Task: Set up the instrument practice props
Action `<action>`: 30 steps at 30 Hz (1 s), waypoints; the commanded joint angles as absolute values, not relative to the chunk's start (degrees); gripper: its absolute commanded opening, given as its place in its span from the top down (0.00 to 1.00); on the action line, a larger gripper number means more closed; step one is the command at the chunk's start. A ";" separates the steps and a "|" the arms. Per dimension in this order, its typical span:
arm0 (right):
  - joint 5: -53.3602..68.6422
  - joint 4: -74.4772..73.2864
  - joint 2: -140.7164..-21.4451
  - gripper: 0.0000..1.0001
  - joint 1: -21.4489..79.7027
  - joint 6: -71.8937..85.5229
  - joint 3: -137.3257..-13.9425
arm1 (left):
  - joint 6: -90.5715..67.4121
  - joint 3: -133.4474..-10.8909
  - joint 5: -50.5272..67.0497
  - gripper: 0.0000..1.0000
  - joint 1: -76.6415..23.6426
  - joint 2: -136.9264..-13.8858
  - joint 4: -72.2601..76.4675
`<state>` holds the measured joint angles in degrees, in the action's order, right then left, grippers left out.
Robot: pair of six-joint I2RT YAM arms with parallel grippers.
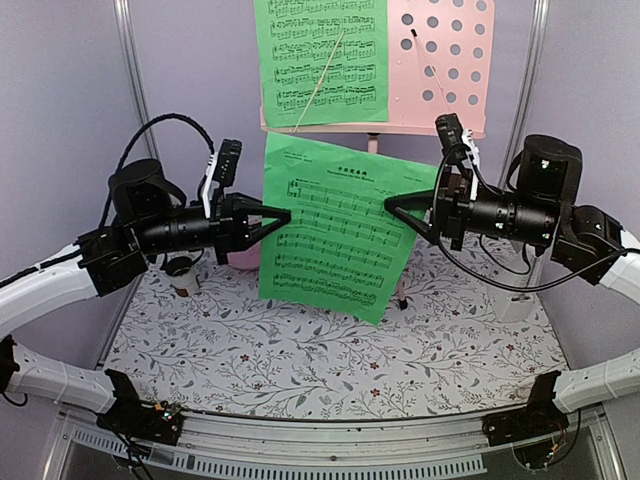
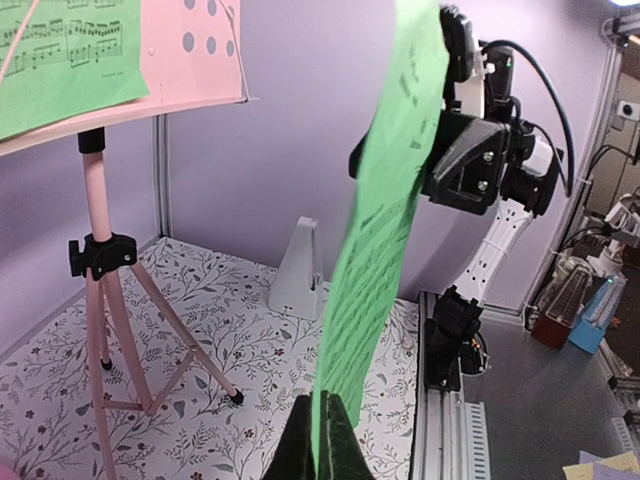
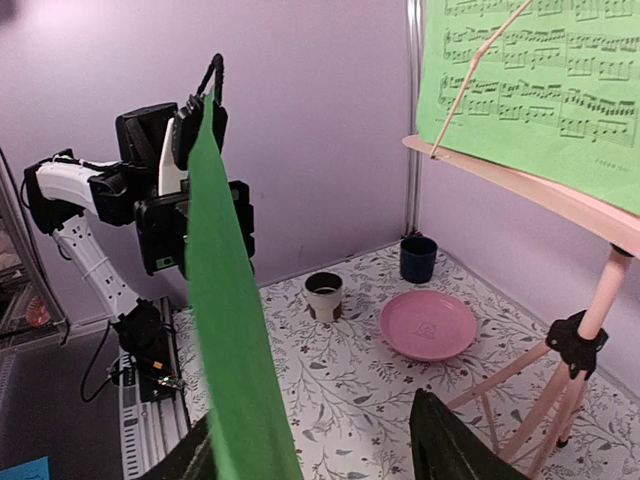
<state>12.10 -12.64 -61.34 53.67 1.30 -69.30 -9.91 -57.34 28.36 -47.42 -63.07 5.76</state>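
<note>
Clamping one edge of the green sheet point(image 1: 335, 230), left end effector point(image 1: 285, 213) holds it midair; right end effector point(image 1: 395, 208) gapes.

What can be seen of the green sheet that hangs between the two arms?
A thin green paper page, printed with black music staves under a title line. It hangs slightly tilted in the air, in front of the pink music stand and above the flowered table. The left end effector is shut on its left edge; the right end effector stands open at its right edge.
</note>
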 commanded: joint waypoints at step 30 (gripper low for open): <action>-27.30 -8.42 -82.59 0.45 43.09 -14.38 -105.38 | -19.80 -95.20 14.99 1.00 -45.88 -76.84 -8.67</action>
